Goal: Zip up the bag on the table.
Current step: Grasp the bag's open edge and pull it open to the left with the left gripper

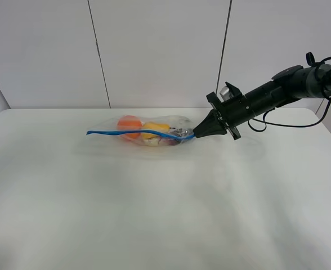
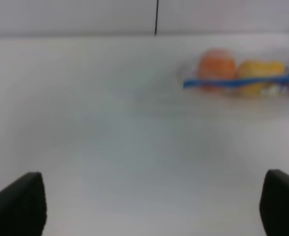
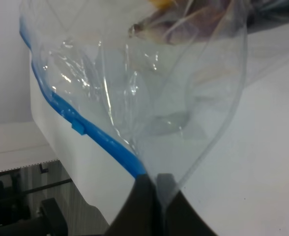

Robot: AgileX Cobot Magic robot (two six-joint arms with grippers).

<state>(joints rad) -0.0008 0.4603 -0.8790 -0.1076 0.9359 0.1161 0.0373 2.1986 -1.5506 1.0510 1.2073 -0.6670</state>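
The clear plastic bag (image 1: 146, 134) lies on the white table (image 1: 165, 214) at the back middle. Its blue seal strip (image 1: 126, 133) runs along the near side. An orange (image 1: 129, 126), a yellow pear (image 1: 156, 127) and a purple eggplant (image 1: 171, 140) show through. My right gripper (image 1: 196, 134) is shut on the bag's right end at the strip; the right wrist view shows the fingers (image 3: 147, 196) pinching the plastic (image 3: 149, 88) beside the blue strip (image 3: 100, 140). My left gripper (image 2: 154, 201) is open and empty, well short of the bag (image 2: 240, 78). The left arm is out of the high view.
The right arm (image 1: 267, 95) reaches in from the back right with cables behind it. A panelled wall (image 1: 154, 50) stands behind the table. The table's back edge runs just behind the bag.
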